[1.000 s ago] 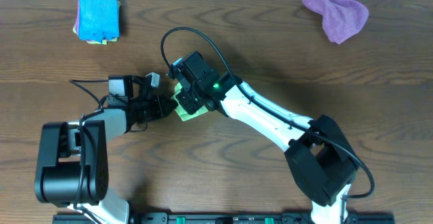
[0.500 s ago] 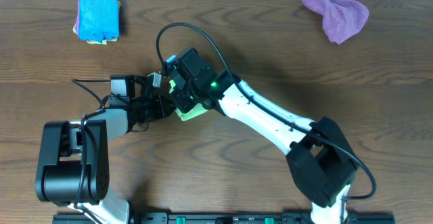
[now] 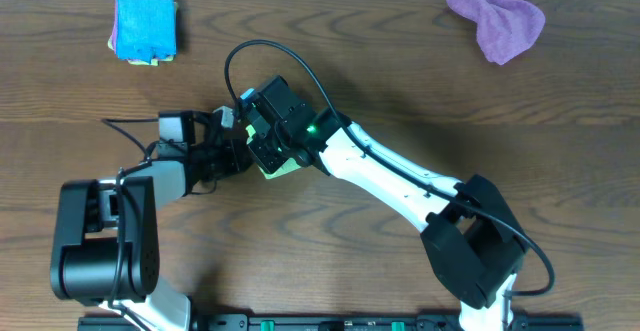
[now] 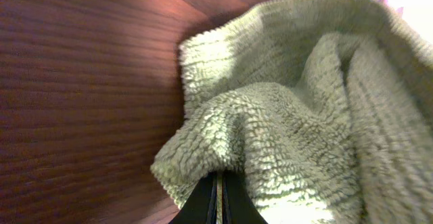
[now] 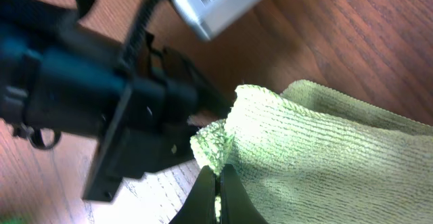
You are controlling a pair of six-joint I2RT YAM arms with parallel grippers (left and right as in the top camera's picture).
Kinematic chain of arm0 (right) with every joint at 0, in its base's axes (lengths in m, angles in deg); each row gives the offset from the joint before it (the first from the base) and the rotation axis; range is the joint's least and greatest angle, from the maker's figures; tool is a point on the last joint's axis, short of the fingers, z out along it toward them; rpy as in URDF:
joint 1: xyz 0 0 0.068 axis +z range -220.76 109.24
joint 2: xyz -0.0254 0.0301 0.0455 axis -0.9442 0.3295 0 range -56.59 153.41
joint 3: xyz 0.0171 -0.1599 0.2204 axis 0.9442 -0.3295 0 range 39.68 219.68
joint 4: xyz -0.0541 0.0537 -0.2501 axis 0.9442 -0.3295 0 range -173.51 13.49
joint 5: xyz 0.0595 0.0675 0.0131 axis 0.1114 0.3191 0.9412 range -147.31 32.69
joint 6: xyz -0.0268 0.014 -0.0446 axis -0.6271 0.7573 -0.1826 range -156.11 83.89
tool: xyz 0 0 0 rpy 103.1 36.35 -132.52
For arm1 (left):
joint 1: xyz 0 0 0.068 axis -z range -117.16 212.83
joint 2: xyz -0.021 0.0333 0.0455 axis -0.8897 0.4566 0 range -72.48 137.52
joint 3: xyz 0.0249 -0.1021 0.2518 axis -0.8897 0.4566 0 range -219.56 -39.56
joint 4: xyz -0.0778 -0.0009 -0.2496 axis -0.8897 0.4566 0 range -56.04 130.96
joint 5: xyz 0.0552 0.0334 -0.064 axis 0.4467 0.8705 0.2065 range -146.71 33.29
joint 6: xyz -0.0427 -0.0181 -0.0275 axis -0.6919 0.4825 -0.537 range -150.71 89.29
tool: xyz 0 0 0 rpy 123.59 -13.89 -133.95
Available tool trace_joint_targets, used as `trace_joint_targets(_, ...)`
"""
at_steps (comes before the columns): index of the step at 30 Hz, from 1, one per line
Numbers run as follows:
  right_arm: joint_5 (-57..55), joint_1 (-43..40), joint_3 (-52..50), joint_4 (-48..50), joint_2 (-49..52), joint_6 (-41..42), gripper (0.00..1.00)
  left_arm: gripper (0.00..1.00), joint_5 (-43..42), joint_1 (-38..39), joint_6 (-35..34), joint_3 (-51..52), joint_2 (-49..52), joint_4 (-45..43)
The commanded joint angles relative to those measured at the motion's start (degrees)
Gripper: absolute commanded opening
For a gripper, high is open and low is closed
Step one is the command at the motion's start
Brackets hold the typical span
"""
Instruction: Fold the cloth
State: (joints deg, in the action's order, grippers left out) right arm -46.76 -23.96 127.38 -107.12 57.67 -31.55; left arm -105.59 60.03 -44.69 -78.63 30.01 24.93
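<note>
Left gripper (image 4: 219,185) is clenched, its two dark fingertips pressed together on a fold at the edge of the lime-green cloth (image 4: 291,109). The fabric bunches up in soft ridges ahead of it over the dark wooden table (image 4: 81,82). Right gripper (image 5: 216,182) is likewise clamped tight, nipping a small turned-up corner of that cloth. In its wrist view the rest of the fabric spreads away to the right, and the black housing of the left arm (image 5: 88,109) lies just beside that corner. From overhead the two grippers meet left of the table's middle. The left arm reaches in from the near left, and the white right arm (image 3: 390,176) stretches diagonally from the near right. Only a small patch of green shows beneath them, crumpled rather than flat. A purple cloth (image 3: 497,18) lies rumpled at the far right, well apart, and a bright blue cloth (image 3: 145,23) sits folded at the far left.
</note>
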Motion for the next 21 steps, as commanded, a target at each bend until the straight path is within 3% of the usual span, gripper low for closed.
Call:
trace_joint_targets(1,-0.04,0.26,1.16,-0.26,-1.36,0.5,0.01,0.06,-2.97,-2.38,-0.37,-0.11,-3.04,-0.28)
trace_joint_targets(10,-0.04,0.26,1.14,-0.2,-1.36,0.52,0.01,0.06,-5.4,-7.96,-1.38,-0.13,-18.25,-0.15)
trace_joint_targets(16,0.42,0.26,1.14,0.22,0.11,0.52,0.01,0.06,-5.57,-17.09,-4.42,-0.15,-32.63,1.03)
trace_joint_targets(21,3.15,0.44,1.14,1.73,2.82,0.55,0.02,0.06,-9.88,-19.58,-5.01,-0.15,-37.94,1.7)
